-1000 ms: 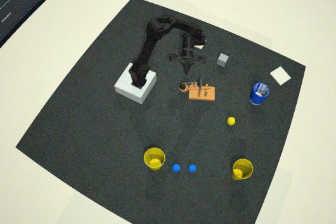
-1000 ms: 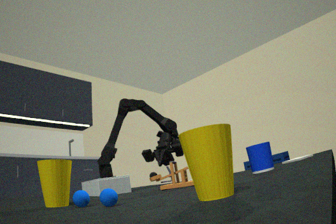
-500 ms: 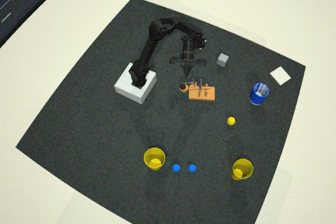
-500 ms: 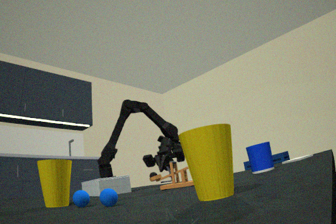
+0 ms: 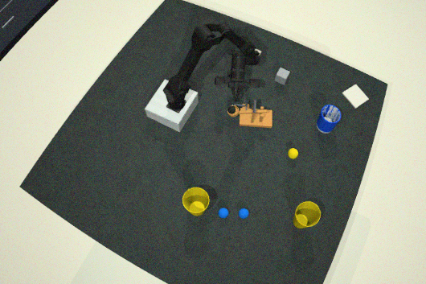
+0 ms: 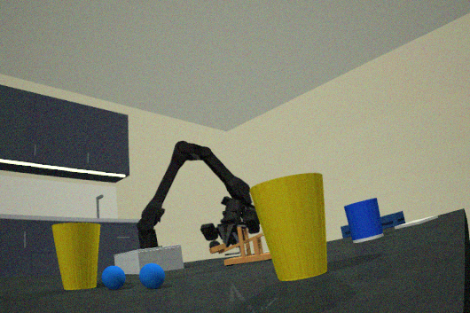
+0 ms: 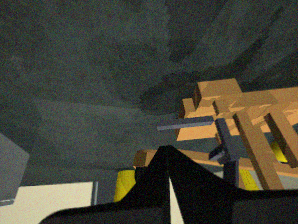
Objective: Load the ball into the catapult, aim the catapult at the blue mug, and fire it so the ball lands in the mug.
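The orange catapult [image 5: 257, 123] [image 6: 248, 261] [image 7: 217, 91] stands to the right of the arm's base, its spoon end pointing left. A black ball [image 5: 231, 109] [image 6: 214, 244] sits in the spoon's cup; in the wrist view the fingers mostly hide it. A grey bar [image 7: 186, 123] sticks out from the catapult's side. The blue mug [image 5: 326, 123] [image 6: 364, 221] stands upright off the catapult's right end. My gripper [image 5: 239, 101] [image 6: 231, 244] [image 7: 165, 151] is shut and empty, pointing down close beside the catapult near the cup and grey bar; contact cannot be told.
Two yellow cups, one left [image 5: 196, 196] [image 6: 76, 257] and one right [image 5: 311, 212] [image 6: 293, 226], stand at the front, with two blue balls [image 5: 223, 212] [image 6: 113, 277] between them. A yellow ball [image 5: 292, 153], a grey cube [image 5: 282, 76] and a white tile [image 5: 355, 96] [image 6: 417, 223] lie on the right.
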Robot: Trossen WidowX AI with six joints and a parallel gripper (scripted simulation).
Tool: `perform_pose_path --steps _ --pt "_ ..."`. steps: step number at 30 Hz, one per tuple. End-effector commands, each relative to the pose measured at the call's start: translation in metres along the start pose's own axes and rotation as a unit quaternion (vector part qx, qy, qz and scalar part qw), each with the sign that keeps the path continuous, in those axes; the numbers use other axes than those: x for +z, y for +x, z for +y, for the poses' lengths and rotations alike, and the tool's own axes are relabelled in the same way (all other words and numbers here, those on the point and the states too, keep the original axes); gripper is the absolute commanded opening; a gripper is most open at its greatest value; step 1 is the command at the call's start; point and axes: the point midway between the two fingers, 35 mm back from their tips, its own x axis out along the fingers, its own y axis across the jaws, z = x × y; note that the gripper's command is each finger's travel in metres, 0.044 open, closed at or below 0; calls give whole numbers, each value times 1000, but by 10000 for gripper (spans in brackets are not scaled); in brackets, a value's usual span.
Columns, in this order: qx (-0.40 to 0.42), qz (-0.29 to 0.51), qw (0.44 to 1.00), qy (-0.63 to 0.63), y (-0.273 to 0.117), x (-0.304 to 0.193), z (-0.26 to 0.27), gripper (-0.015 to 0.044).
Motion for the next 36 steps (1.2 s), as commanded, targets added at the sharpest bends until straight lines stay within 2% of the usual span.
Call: perform_pose_path --steps 1,15,19,21,27,31,32,36 --pt "1 4 1000 -3 6 3 2 0" --pt "1 4 1000 -3 33 27 5 0" --pt "1 4 1000 -3 31 26 5 0" --pt "0 2 1000 -2 10 22 1 0" --pt "-2 -3 1000 -1 -90 -12 2 0" --pt "-3 -3 1000 0 -101 -18 5 0" --pt "-7 -5 1000 0 -86 -10 1 26" --pt "0 -36 998 44 -88 -11 -13 131"
